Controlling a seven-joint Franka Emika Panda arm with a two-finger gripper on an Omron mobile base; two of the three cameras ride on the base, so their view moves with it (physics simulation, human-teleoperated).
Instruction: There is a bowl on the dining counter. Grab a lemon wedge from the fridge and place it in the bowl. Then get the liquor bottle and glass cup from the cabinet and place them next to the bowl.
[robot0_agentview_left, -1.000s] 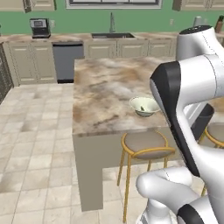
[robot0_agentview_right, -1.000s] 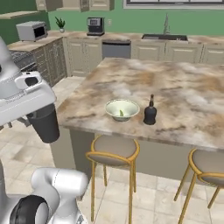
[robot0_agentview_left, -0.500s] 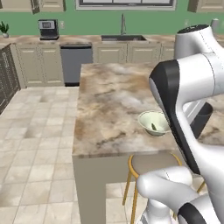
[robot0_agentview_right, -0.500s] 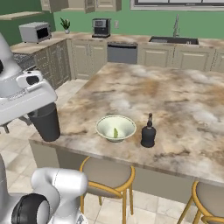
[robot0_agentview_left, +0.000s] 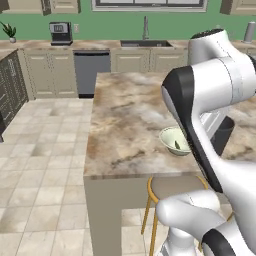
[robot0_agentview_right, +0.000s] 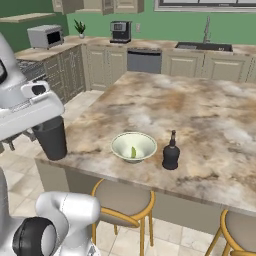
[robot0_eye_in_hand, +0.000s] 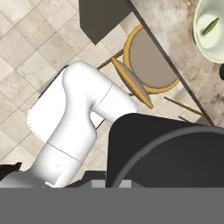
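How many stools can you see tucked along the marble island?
2 show. One stool stands just below the bowl; the second stool is at the lower right corner of the right base view, partly cut off. More may stand beyond the frame.

Glossy white robot arm (robot0_agentview_left: 220, 90), rounded bulky segments, black bands at the joints

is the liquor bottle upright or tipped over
Upright: the liquor bottle stands neck-up on the dining counter, just beside the bowl.
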